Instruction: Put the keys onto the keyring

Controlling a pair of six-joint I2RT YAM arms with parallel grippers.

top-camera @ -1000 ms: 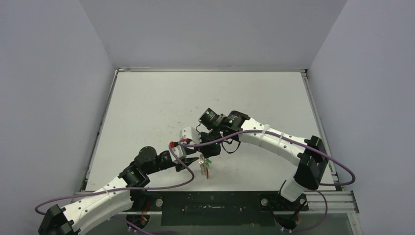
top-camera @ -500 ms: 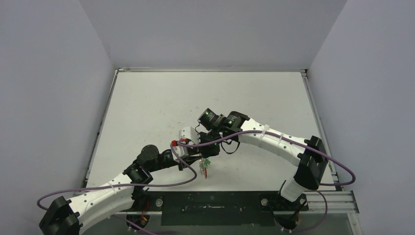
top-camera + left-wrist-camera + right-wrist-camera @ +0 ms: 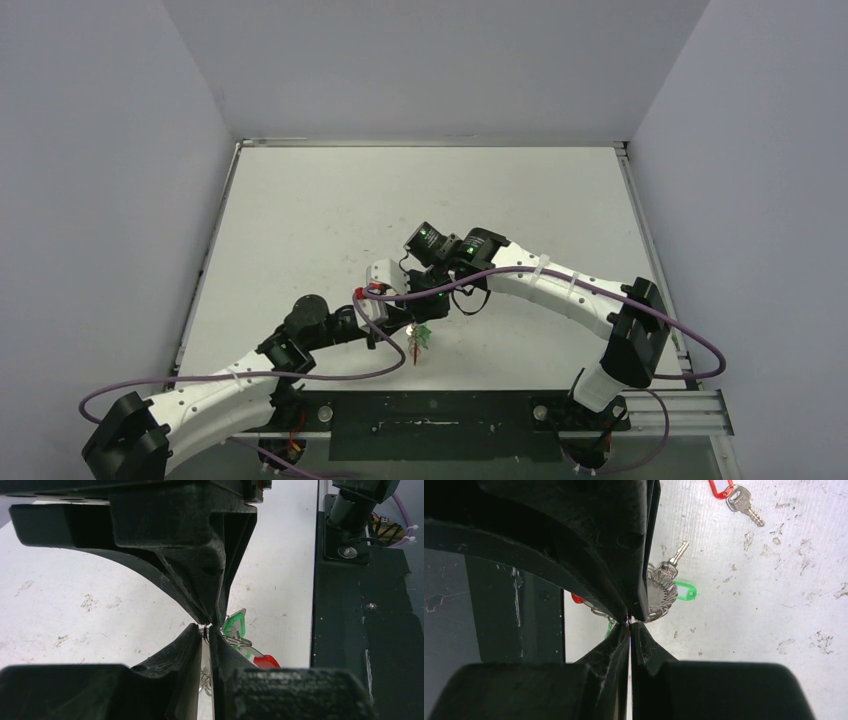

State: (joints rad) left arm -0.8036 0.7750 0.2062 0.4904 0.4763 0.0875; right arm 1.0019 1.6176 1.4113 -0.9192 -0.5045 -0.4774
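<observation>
The keyring (image 3: 658,594), with its fringe of silvery loops, hangs just above the table with a green-tagged key (image 3: 684,591) on it. A bit of red (image 3: 576,598) shows at its left. My right gripper (image 3: 630,625) is shut on the keyring's edge. My left gripper (image 3: 206,630) meets it tip to tip, shut on a thin metal ring; I cannot tell if that ring belongs to the keyring. Beside it hang a green tag (image 3: 235,625) and a red piece (image 3: 267,661). From above, the bunch (image 3: 417,340) dangles under both grippers. A red-tagged key (image 3: 730,491) lies loose on the table.
The black base plate (image 3: 365,630) and the table's near edge lie close in front of the hanging bunch. Both arms' purple cables (image 3: 300,375) loop near the grippers. Grey walls enclose the white table (image 3: 420,190) on three sides.
My left jaws have closed in on the thin ring. The left arm shifted slightly toward the right gripper, and the hanging bunch moved a little with it. The right arm stayed put.
</observation>
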